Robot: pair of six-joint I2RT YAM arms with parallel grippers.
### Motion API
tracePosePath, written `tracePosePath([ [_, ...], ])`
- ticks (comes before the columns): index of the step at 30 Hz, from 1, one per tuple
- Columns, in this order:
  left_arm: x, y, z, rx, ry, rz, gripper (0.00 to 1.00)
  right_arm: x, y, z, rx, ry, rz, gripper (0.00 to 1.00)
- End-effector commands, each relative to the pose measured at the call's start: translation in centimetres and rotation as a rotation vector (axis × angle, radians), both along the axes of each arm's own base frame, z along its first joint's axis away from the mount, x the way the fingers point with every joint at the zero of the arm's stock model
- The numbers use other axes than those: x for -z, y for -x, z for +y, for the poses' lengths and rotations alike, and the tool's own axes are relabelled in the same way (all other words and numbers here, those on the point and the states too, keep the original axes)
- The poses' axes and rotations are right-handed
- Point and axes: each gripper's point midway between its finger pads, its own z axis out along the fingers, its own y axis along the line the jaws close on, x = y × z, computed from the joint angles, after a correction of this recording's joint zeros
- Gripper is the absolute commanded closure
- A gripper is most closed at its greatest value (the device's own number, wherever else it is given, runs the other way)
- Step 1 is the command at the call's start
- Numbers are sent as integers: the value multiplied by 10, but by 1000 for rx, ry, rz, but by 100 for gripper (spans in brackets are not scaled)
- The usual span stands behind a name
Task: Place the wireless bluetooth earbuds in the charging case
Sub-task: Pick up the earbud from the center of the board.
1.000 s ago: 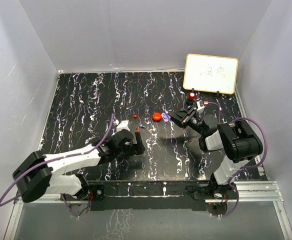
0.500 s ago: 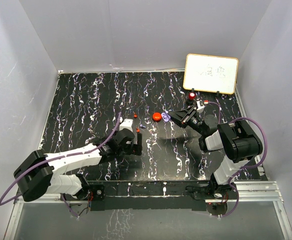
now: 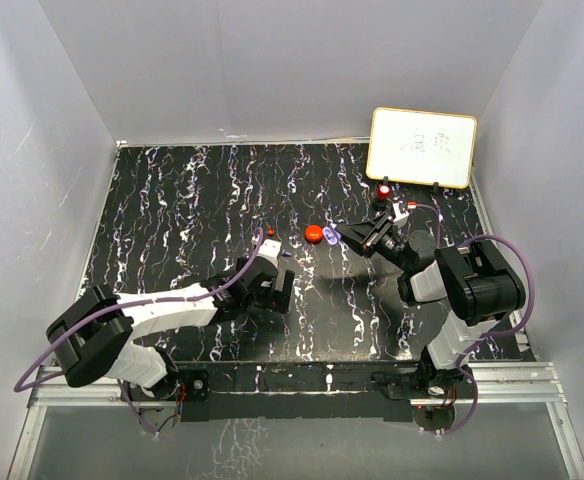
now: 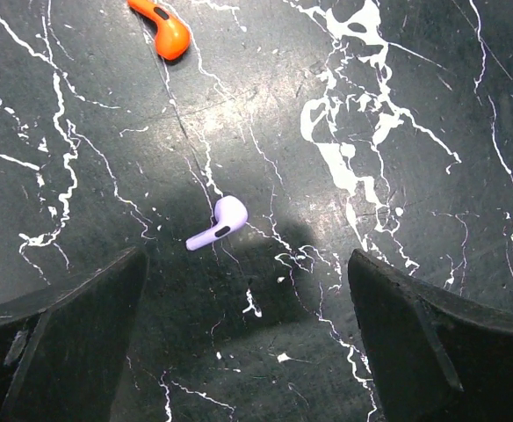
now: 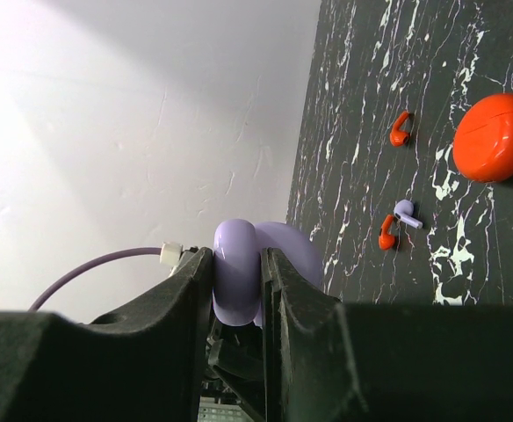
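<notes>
My left gripper (image 3: 275, 284) is open and hovers low over the table. In the left wrist view its fingers (image 4: 63, 343) stand wide apart, with a pale purple earbud (image 4: 220, 222) lying just ahead of them, and the gripper (image 4: 248, 352) holds nothing. A red earbud (image 4: 162, 26) lies farther ahead. My right gripper (image 5: 237, 264) is shut on the purple charging case (image 5: 239, 281), held above the table (image 3: 333, 236). The right wrist view shows the red case (image 5: 495, 136), two red earbuds (image 5: 401, 128) (image 5: 386, 233) and the purple earbud (image 5: 404, 213). A second purple earbud is not visible.
A framed whiteboard (image 3: 422, 147) leans at the back right. A small red-topped object (image 3: 384, 188) stands in front of it. The red case (image 3: 314, 233) sits mid-table beside the held purple case. Grey walls enclose the black marbled table (image 3: 172, 200).
My left gripper has moved right and forward, and now sits close behind the purple earbud. The right arm has held still with the purple case.
</notes>
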Motion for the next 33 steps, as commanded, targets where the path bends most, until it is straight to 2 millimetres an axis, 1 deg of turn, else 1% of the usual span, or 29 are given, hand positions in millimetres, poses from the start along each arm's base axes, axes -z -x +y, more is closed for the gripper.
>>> tracePosePath([
  [1,-2,-3,-11,44,20,-15,5,-18,2,0,-8,-14,-87,100],
  [12,14,3,-20,76,36,53,8,-16,2,0,-9,-12,-83,100],
  [17,12,8,-26,89,74,75,10,-15,2,0,-6,-11,-81,100],
  [23,8,14,-31,99,120,95,16,-15,2,-1,-6,-13,-81,100],
  [30,7,19,-30,88,144,119,25,-13,2,-1,-4,-12,-77,100],
  [33,10,19,-25,63,119,123,26,-15,3,-1,-7,-13,-82,100],
])
